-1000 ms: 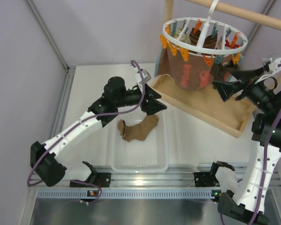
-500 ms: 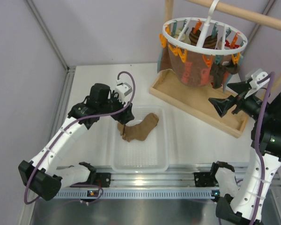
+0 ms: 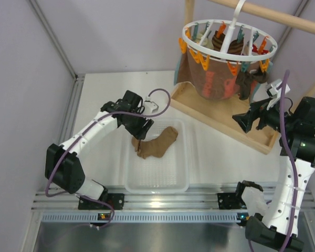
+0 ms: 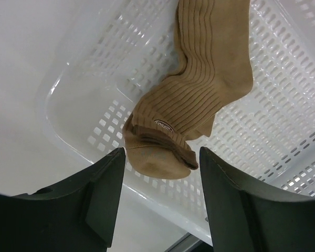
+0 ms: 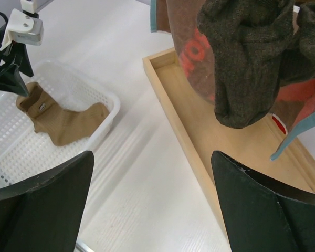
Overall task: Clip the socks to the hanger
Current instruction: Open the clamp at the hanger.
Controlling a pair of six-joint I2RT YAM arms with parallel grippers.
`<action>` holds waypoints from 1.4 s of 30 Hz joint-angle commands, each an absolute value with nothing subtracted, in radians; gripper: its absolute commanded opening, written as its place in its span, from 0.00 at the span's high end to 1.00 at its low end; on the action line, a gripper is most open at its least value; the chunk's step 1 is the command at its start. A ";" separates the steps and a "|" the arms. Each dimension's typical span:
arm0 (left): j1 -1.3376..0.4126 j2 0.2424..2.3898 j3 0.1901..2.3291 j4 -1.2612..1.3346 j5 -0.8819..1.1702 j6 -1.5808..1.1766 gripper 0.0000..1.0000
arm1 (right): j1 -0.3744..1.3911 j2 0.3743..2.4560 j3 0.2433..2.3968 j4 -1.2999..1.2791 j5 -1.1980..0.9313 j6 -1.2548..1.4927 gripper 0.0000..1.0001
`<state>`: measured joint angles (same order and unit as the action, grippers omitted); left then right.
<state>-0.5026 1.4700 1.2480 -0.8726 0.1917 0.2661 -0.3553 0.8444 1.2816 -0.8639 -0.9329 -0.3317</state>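
Note:
A tan sock (image 3: 156, 142) lies in the white perforated basket (image 3: 157, 178). My left gripper (image 3: 140, 137) is open and hovers just above the sock's cuff end; in the left wrist view the cuff (image 4: 160, 152) lies between my open fingers (image 4: 102, 194). The white ring hanger (image 3: 228, 42) hangs at the back right with orange and teal pegs; dark brown socks (image 3: 245, 84) hang clipped to it. My right gripper (image 3: 242, 121) is open and empty, left of and below a hanging dark sock (image 5: 249, 58).
A wooden tray (image 3: 226, 118) lies under the hanger, with a reddish-brown printed cloth (image 3: 212, 79) hanging inside the ring. A wooden rod (image 3: 283, 18) holds the hanger's hook. A metal rail (image 3: 157, 202) runs along the near table edge.
My left gripper has swung back from near the tray and dropped to the sock's cuff in the basket. My right gripper has pulled back from the hanger, down and to the left.

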 commanded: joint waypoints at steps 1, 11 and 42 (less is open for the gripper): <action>-0.512 1.485 1.325 -0.877 0.167 0.276 0.37 | -0.344 0.827 1.285 -0.827 -0.910 -0.336 0.09; -0.577 1.358 1.229 -0.200 0.624 0.064 0.30 | -0.318 0.808 1.227 -0.381 -0.859 0.044 0.22; -0.825 2.132 1.947 1.107 0.554 -0.592 0.26 | -0.302 0.983 1.351 0.115 -0.804 0.603 0.36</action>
<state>-0.8150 2.1204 1.8748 0.9768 0.5842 -0.5766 -0.3180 0.9825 1.3037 0.0341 -0.7868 0.5713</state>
